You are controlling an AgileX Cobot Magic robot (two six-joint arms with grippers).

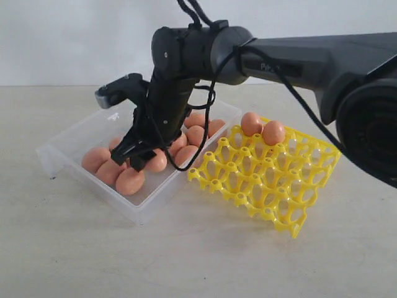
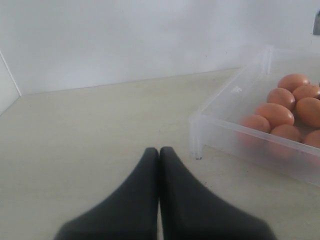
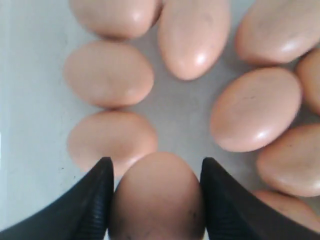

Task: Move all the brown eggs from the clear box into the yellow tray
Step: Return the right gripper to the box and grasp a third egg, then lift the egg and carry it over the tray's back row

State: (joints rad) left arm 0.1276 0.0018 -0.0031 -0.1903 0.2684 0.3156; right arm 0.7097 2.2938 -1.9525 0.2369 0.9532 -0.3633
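Note:
My right gripper (image 1: 139, 158) reaches down into the clear box (image 1: 62, 149), and in the right wrist view its fingers (image 3: 100, 190) press on both sides of one brown egg (image 3: 157, 200). Several more brown eggs (image 1: 130, 180) lie loose on the box floor around it. Two brown eggs (image 1: 251, 123) sit in far cells of the yellow tray (image 1: 267, 180), which stands just right of the box. My left gripper (image 2: 159, 149) is shut and empty over the bare table, short of the box's corner (image 2: 196, 150). That gripper does not show in the exterior view.
The right arm (image 1: 298, 62) stretches in from the right above the tray. Pale tabletop (image 1: 186, 261) lies in front of the box and tray. A white wall (image 2: 125, 40) stands behind the table.

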